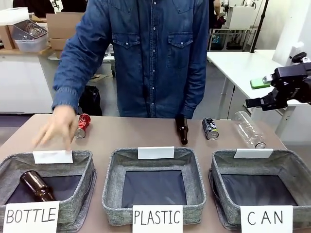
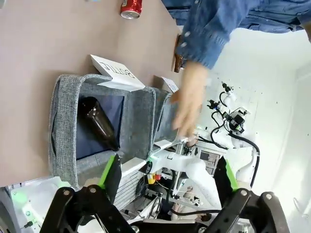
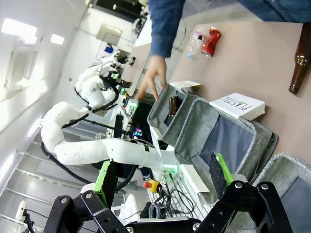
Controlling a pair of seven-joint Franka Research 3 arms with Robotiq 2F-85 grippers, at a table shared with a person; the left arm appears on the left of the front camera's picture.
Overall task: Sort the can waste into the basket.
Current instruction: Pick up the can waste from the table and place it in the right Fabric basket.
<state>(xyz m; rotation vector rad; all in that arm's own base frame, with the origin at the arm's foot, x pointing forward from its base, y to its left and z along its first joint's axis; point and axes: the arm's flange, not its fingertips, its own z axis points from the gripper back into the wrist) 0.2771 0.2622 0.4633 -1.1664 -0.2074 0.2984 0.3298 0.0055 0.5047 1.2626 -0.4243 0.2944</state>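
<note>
Closest in, the left claw has its green-padded fingers spread wide with nothing held between them, and it looks out over the left-hand basket. Three grey fabric baskets stand in a row along the robot's side of the table, each with white paper signs. The basket signed "BOTTLE" is at the robot's left and holds a brown glass bottle lying tilted on its dark floor. The basket signed "PLASTIC" is in the middle, and the basket signed "CAN" is at the right, its dark floor in plain sight. Beyond the baskets the loose things lie in a rough line across the table. The red can, crushed, lies at the left end, behind the "BOTTLE" basket and well apart from the "CAN" basket. Near the middle a second brown bottle lies with its neck toward the baskets. Just beside it to the right is the dark can, on its side, the nearer of the two cans to the "CAN" basket but outside it. A clear plastic bottle lies farther right. The right claw is held up in the air at the table's right side, fingers wide apart and empty. At the far side stands a person in a denim shirt; the person's hand, blurred, is low over the table just beside the red can.
</note>
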